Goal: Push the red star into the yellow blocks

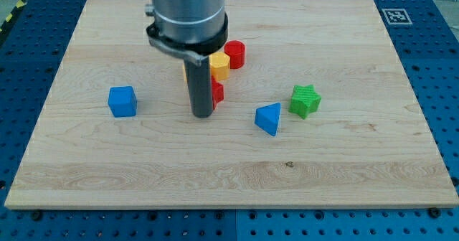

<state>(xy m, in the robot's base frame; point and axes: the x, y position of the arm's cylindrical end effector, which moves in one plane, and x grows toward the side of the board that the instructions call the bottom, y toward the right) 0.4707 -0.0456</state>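
Note:
My tip [202,115] rests on the board at its middle. A red block [217,92], partly hidden behind the rod so its shape is unclear, sits right against the rod's right side. A yellow hexagon block [220,64] lies just above it toward the view's top. A sliver of another yellow block [185,73] shows at the rod's left edge, mostly hidden. A red cylinder [235,54] touches the yellow hexagon on its upper right.
A blue cube [122,101] lies at the view's left. A blue triangular block [269,118] and a green star [305,100] lie to the right of my tip. The wooden board [358,169] ends at a blue perforated table.

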